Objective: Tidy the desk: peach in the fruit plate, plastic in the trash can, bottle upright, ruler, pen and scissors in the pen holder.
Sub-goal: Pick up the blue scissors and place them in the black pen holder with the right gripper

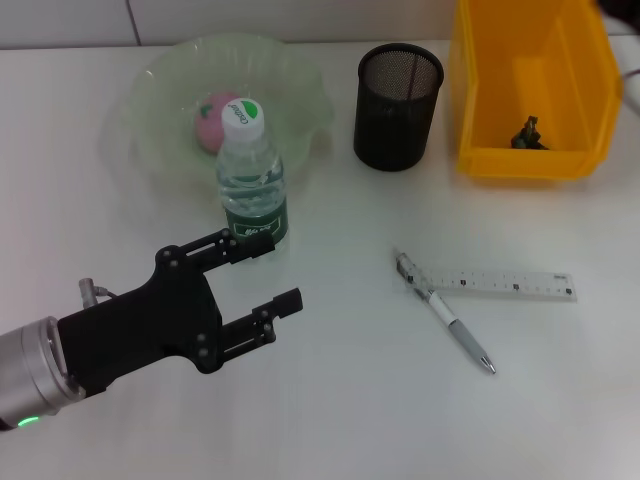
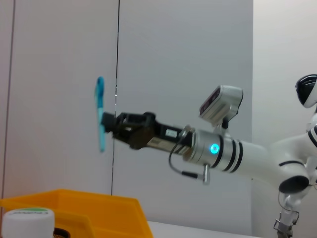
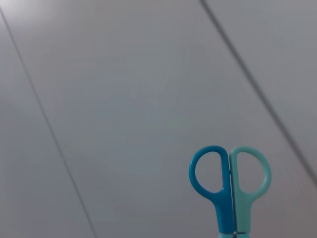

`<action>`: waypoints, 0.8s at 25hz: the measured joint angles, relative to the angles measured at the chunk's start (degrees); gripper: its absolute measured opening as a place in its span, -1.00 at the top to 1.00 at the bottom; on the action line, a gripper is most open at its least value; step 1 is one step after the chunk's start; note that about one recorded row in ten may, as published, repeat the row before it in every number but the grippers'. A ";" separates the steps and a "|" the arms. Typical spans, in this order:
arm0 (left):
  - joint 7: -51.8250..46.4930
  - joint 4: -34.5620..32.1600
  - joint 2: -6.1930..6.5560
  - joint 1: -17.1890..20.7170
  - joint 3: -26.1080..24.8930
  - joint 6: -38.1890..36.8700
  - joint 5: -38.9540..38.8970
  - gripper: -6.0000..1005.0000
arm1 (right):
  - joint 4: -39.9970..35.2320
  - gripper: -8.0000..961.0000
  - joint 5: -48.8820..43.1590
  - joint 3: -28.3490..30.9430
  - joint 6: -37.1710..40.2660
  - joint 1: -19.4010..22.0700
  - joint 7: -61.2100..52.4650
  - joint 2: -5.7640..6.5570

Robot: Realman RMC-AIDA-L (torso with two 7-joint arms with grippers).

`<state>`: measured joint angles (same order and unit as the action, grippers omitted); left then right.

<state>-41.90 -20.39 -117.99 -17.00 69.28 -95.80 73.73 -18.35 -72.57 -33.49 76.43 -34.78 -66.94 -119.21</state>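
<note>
Print on bottle [image 1: 251,175] cap and label illegible

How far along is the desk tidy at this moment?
Done: peach in the fruit plate, bottle upright, dark scrap in the yellow bin. In hand: scissors held aloft by the right gripper. Left: ruler and pen on the table; pen holder looks empty. Left gripper hovers open.

The head camera looked down on the surface [image 1: 330,400] from above. The left wrist camera faced level across it toward the wall, catching the bin [image 2: 89,210] and bottle [image 2: 27,223] also in the head view. The right wrist camera faced the wall, scissors [image 3: 230,186] close.
</note>
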 joint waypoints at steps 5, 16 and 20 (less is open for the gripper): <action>0.18 0.09 -0.12 -0.12 -0.65 0.06 0.01 -0.30 | 11.25 0.54 0.74 0.30 -5.68 -6.74 12.42 -0.45; 0.26 -0.06 -0.13 0.16 -0.72 -0.11 0.01 -0.30 | 16.49 0.54 0.36 -0.08 -11.86 -10.83 20.65 -0.68; 0.40 0.17 -0.13 0.26 -0.73 -0.11 0.01 -0.30 | 16.73 0.49 0.33 -0.15 -12.77 -10.91 20.59 -0.68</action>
<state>-41.50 -20.23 -118.12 -16.74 68.55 -95.91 73.74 -1.62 -72.24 -33.64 63.66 -45.69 -46.35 -119.88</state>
